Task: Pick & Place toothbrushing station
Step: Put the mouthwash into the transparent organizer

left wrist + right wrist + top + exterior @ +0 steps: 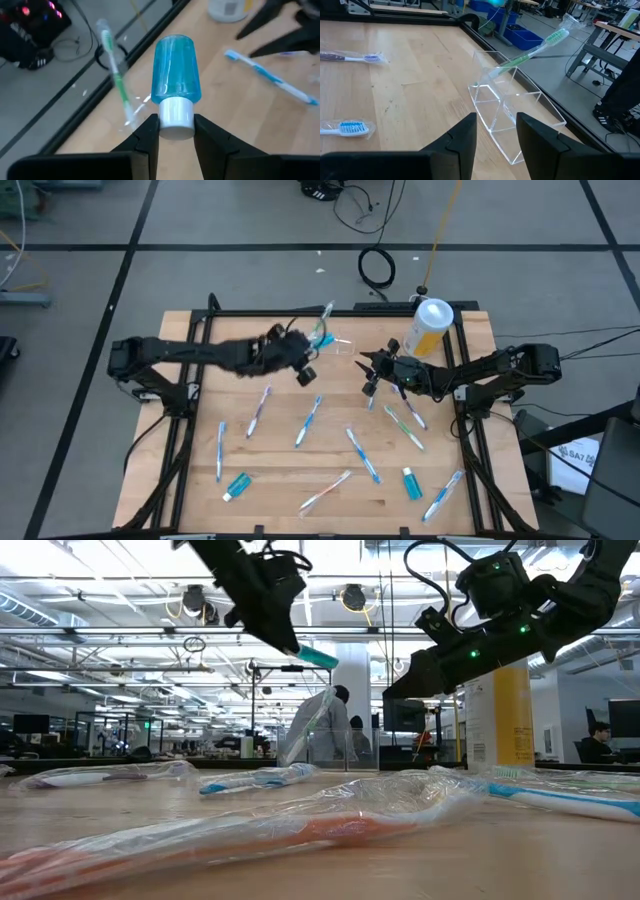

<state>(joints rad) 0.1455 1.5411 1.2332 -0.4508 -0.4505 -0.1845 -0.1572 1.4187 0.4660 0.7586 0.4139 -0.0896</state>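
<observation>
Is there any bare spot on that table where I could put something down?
Bare wood lies along the far left edge of the table, behind the left gripper. The near half is crowded with wrapped toothbrushes and small blue tubes; the yellow canister fills the far right.

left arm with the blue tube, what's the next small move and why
Probably ease the left end effector forward and down toward the clear holder. It grips a blue tube by its white cap, raised off the table, and the holder stands just ahead with a green toothbrush already leaning in one compartment. The right end effector waits open beside the holder.
</observation>
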